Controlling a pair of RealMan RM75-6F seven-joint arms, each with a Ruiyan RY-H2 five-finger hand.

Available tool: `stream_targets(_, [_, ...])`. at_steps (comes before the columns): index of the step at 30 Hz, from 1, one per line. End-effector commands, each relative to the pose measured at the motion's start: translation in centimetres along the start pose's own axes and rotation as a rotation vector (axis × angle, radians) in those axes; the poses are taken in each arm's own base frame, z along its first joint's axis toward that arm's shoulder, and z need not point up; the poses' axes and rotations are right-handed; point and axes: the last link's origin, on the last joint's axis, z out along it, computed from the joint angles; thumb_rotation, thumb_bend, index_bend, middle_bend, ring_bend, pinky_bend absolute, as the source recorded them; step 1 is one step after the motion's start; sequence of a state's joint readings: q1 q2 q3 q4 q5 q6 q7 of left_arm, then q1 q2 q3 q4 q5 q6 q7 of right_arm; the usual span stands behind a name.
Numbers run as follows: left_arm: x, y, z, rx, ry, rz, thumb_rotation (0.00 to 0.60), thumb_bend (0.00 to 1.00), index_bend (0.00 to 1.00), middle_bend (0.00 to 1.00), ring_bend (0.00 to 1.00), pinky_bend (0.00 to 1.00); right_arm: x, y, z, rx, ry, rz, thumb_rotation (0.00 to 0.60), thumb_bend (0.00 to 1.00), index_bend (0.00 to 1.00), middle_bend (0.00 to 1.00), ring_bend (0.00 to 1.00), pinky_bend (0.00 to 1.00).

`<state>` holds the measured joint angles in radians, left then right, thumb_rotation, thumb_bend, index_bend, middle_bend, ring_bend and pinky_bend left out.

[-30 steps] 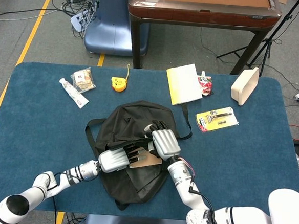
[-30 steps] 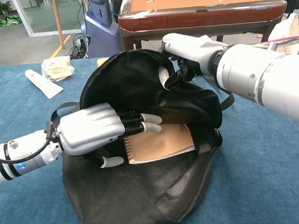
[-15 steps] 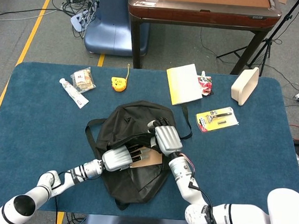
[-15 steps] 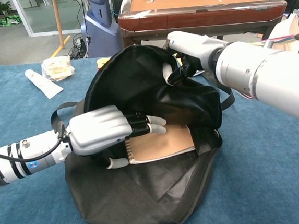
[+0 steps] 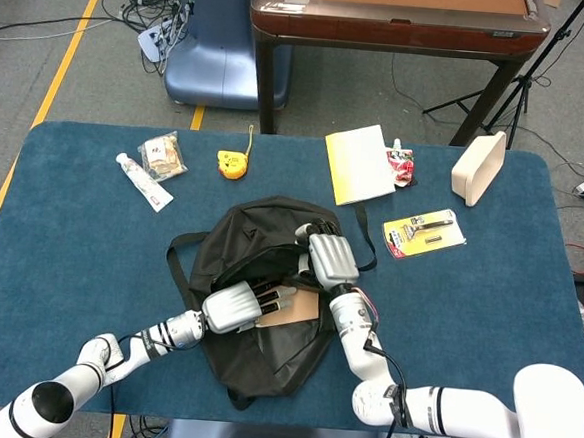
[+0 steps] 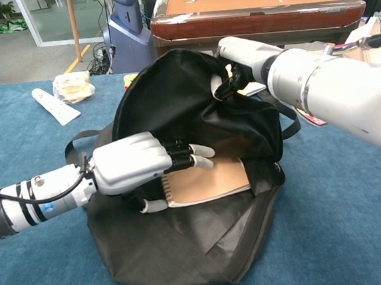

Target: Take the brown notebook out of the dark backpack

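Note:
The dark backpack (image 5: pixel 249 336) lies at the table's near middle with its mouth held open (image 6: pixel 173 100). Inside the opening lies the brown notebook (image 6: pixel 214 179), spiral edge to the left, also showing in the head view (image 5: pixel 303 307). My left hand (image 6: pixel 136 164) reaches into the mouth; its fingers lie on top of the notebook's spiral edge and its thumb sits under it, pinching it. My right hand (image 6: pixel 240 58) grips the backpack's upper flap and holds it raised, seen from above at the bag's far side (image 5: pixel 331 262).
Beyond the bag lie a yellow booklet (image 5: pixel 359 164), a red sachet (image 5: pixel 400 167), a razor pack (image 5: pixel 424 232) and a beige holder (image 5: pixel 478 167). At far left are a yellow tape measure (image 5: pixel 232 164), a snack packet (image 5: pixel 163 155) and a white tube (image 5: pixel 142 181).
My left hand has pushed a little further right into the bag along the notebook's edge. My right hand has drawn the flap higher and further back, widening the opening.

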<state>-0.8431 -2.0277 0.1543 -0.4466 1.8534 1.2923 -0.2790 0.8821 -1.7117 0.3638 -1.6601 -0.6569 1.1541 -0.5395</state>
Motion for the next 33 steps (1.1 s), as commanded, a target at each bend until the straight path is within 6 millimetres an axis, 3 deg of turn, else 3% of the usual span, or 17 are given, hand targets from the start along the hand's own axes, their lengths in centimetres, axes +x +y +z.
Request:
stream_targets(1, [0.0,-0.1,0.2,0.013,0.006,-0.011,0.6,0.25,0.18,0.09,0.13,0.24,0.0,0.1,0.1,-0.004,0.002,0.0,0.6,0.82,0.67,0.26,0.09,0.11])
stream_targets(16, [0.1,-0.1,1.3,0.066,0.034,-0.067,0.6,0.26,0.27,0.09,0.13,0.24,-0.2,0.2,0.4,-0.014,-0.002,0.001,0.6,0.82,0.67,0.26,0.09,0.11])
stream_targets(25, [0.1,-0.2,1.8,0.098,0.041,-0.067,0.6,0.41,0.3,0.09,0.13,0.24,-0.2,0.3,0.5,-0.021,-0.002,0.0,0.6,0.82,0.67,0.26,0.09,0.11])
stream_targets(29, [0.0,-0.3,1.9,0.096,0.035,-0.065,0.6,0.45,0.35,0.09,0.13,0.24,0.0,0.5,0.6,-0.026,0.0,0.0,0.6,0.82,0.67,0.26,0.09,0.11])
stream_targets(33, [-0.2,-0.2,1.9,0.093,0.028,-0.061,0.6,0.46,0.47,0.09,0.13,0.24,0.2,0.7,0.6,-0.032,0.003,0.005,0.6,0.82,0.67,0.26,0.09,0.11])
